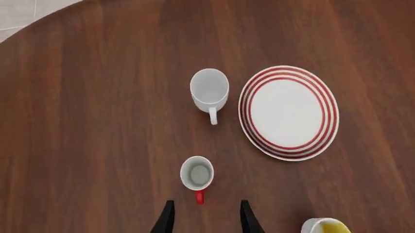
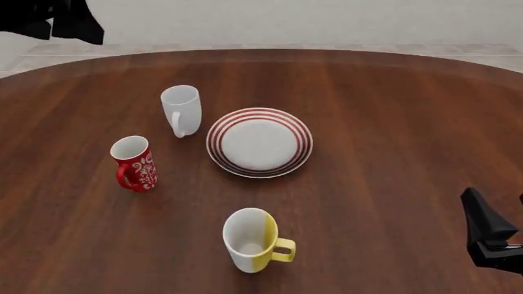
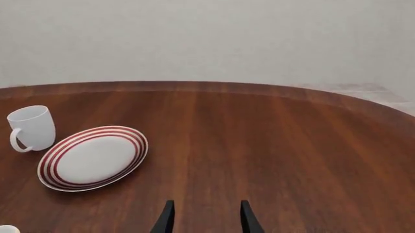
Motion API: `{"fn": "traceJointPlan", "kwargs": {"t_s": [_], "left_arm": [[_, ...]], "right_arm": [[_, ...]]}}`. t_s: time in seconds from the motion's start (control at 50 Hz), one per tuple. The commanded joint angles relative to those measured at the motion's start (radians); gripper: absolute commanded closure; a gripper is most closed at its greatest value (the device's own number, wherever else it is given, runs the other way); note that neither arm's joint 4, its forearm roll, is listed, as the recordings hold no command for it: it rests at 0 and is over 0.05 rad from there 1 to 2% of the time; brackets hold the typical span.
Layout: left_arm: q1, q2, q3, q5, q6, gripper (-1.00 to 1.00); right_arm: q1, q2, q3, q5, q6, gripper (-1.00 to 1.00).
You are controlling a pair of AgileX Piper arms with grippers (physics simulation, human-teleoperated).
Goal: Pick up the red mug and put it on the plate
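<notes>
The red mug (image 2: 135,164), with a white floral pattern, stands upright at the table's left, its handle toward the near side. In the left wrist view the red mug (image 1: 196,174) lies straight below, just ahead of my left gripper (image 1: 204,216), which is open, empty and well above it. The plate (image 2: 259,142), white with red rim stripes, lies empty at the table's middle, to the right of the mug. It also shows in the left wrist view (image 1: 288,112) and the right wrist view (image 3: 93,158). My right gripper (image 3: 204,218) is open and empty, low at the near right.
A plain white mug (image 2: 181,109) stands just left of the plate, behind the red mug. A white-and-yellow mug (image 2: 252,240) stands near the front, in front of the plate. The left arm (image 2: 57,21) hangs at the top left; the right arm (image 2: 489,236) is at the right edge.
</notes>
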Motion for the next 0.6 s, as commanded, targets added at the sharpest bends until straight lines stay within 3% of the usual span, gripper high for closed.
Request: {"fn": "traceJointPlan", "kwargs": {"t_s": [0.02, 0.16, 0.3, 0.5, 0.6], "left_arm": [[-0.022, -0.049, 0.076, 0.039, -0.001, -1.00], [-0.051, -0.074, 0.192, -0.004, -0.007, -1.00], [-0.027, -0.049, 0.202, -0.046, 0.018, -1.00], [0.026, 0.006, 0.188, -0.095, -0.020, -1.00], [0.026, 0.015, 0.224, -0.136, -0.059, -1.00]], "right_arm": [[0.004, 0.033, 0.000, -0.022, -0.006, -1.00], [0.003, 0.045, 0.000, -0.031, -0.007, -1.00], [0.003, 0.050, 0.000, -0.036, -0.006, -1.00], [-0.002, 0.059, 0.000, -0.046, -0.003, -1.00], [-0.003, 0.064, 0.000, -0.051, -0.001, -1.00]]}}
